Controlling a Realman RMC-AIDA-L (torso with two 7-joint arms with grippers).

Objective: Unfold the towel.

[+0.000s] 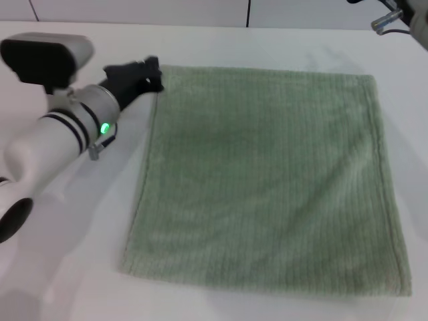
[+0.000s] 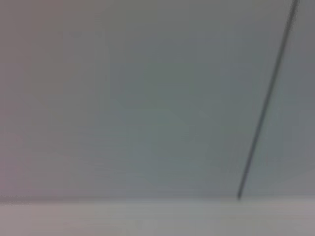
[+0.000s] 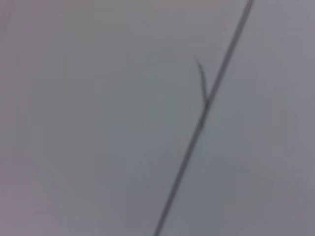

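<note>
The towel lies spread flat on the white table in the head view, a pale sage-green ribbed cloth, roughly square. My left gripper is at the towel's far left corner, its black fingers closed and level with the cloth's edge, holding nothing that I can see. Only a bit of my right arm shows, at the far right beyond the towel; its gripper is out of view. Both wrist views show only a pale surface crossed by a dark line.
The white table reaches around the towel on all sides. A wall with dark seams runs along the table's far edge.
</note>
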